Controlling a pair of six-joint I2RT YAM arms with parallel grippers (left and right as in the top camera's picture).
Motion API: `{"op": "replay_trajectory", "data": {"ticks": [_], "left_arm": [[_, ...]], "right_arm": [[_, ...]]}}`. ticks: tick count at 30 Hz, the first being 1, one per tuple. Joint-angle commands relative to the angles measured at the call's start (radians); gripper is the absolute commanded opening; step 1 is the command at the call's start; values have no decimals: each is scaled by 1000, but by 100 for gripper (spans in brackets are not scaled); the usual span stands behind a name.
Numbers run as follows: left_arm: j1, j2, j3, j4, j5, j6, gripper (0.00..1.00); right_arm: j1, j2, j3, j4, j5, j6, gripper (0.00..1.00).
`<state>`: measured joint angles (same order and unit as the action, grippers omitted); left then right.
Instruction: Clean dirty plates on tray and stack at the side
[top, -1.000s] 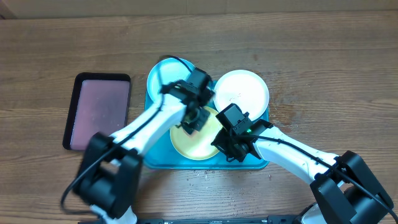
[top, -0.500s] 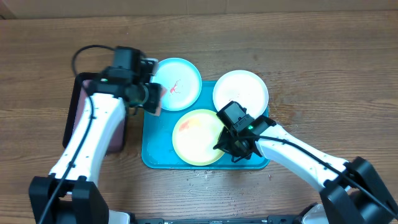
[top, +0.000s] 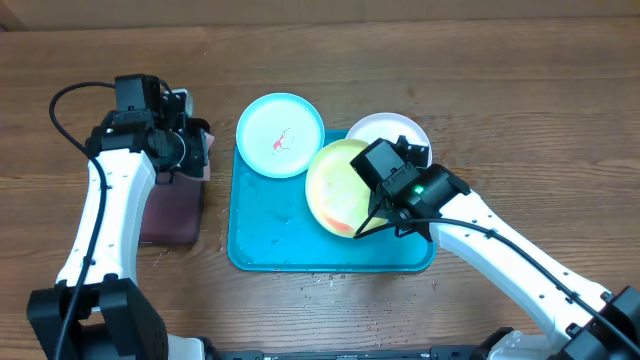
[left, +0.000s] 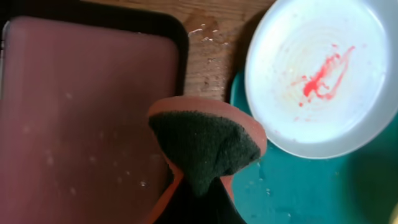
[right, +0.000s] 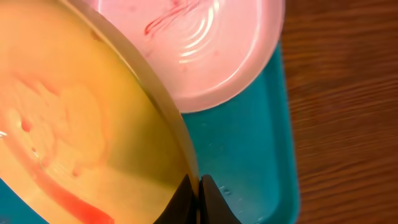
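The turquoise tray (top: 270, 240) lies mid-table. The light blue plate (top: 280, 135) with a red smear sits on its far left corner; it also shows in the left wrist view (left: 323, 74). My right gripper (top: 372, 222) is shut on the rim of the lime-green plate (top: 335, 185) and holds it tilted above the tray; the right wrist view shows the fingers (right: 198, 193) pinching the smeared plate (right: 81, 124). The white plate (top: 400, 135), partly hidden, lies behind it (right: 211, 43). My left gripper (top: 185, 150) is shut on a sponge (left: 205, 146).
A smaller dark tray with a pinkish inside (top: 165, 215) lies left of the turquoise tray, under the left gripper; it fills the left of the left wrist view (left: 81, 112). Water drops lie on the wood in front of the turquoise tray (top: 325, 280).
The left arm has swung left with the sponge, from the lime-green plate to over the dark tray. The right gripper has lifted and tilted the lime-green plate, moving it toward the white plate.
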<state>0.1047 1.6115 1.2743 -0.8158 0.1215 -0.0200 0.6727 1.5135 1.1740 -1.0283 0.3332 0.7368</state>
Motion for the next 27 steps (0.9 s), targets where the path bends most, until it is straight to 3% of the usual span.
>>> {"op": "replay_trajectory", "data": {"ticks": [1, 13, 20, 27], "left_arm": [[2, 45, 4, 8, -81, -6, 4], [2, 145, 4, 55, -182, -36, 4], [2, 169, 4, 58, -182, -36, 4], [2, 169, 4, 59, -184, -36, 4]], "right_arm": [[14, -26, 51, -22, 178, -39, 4], [175, -26, 66, -20, 470, -94, 4], [304, -26, 66, 104, 600, -307, 4], [361, -26, 65, 164, 694, -349, 4]]}}
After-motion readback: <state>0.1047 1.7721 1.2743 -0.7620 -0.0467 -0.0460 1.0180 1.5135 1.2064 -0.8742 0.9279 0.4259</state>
